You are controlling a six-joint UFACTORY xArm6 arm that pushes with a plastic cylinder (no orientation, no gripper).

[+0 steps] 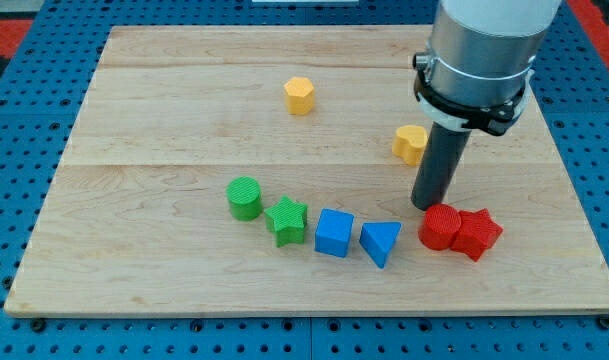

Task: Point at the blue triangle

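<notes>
The blue triangle (381,242) lies near the view's bottom, right of middle, between a blue cube (334,233) on its left and a red cylinder (441,227) on its right. My tip (427,204) rests on the board just above the red cylinder, up and to the right of the blue triangle, a short gap away from it. The rod hangs from the grey arm at the view's top right.
A red star (478,234) touches the red cylinder's right side. A green star (286,220) and a green cylinder (245,198) continue the row leftwards. A yellow heart-like block (410,143) sits behind the rod, and a yellow hexagon (299,96) lies near the top middle. The wooden board (134,250) has a blue pegboard around it.
</notes>
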